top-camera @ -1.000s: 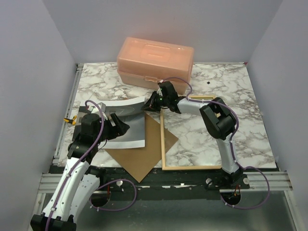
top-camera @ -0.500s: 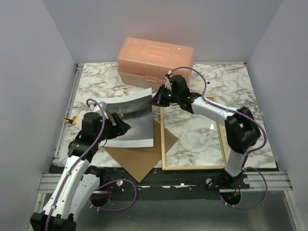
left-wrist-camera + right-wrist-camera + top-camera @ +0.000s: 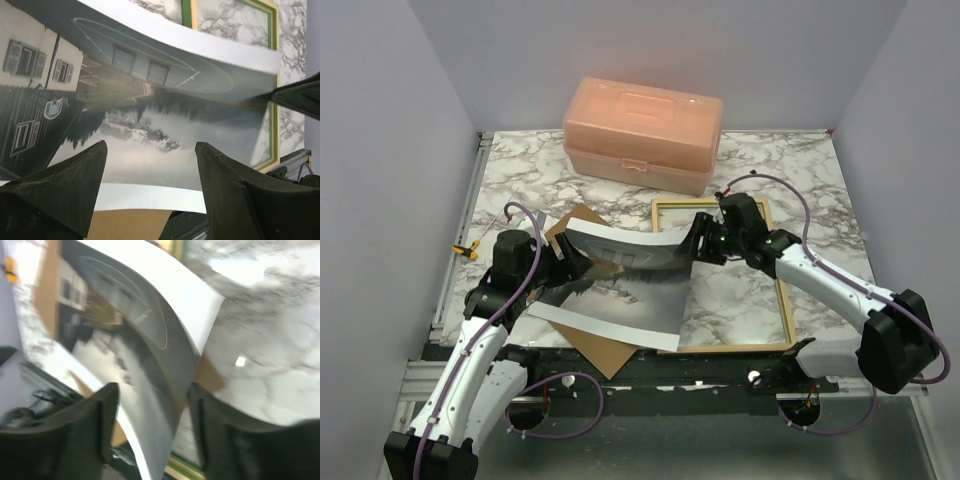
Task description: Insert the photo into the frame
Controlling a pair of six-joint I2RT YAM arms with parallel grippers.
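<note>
Well to the left of the frame (image 3: 675,203), the left gripper (image 3: 563,268) hovers at the photo's outer edge with its jaws spread wide, nothing between them that I can see. The photo (image 3: 625,290) is not in the frame yet. Most of it sits just left of the frame, over the brown backing board (image 3: 582,218), and it dips in the middle like a shallow wave. Its right-hand edge reaches across the frame's left rail. That bow suggests a light, springy sheet, glossy and probably slippery, one that would crease if pinched hard or bent sharply. I'd take it by the white border, near a corner or at the middle of a short edge, and keep the grip off the printed face. At the frame's upper left, the right gripper (image 3: 698,248) sits on that raised edge. From its own blurred camera the jaws look parted, with the paper's edge running between them rather than clamped. Beyond the frame, at the far side of the table, stands the peach box (image 3: 645,135), clear of all this.
</note>
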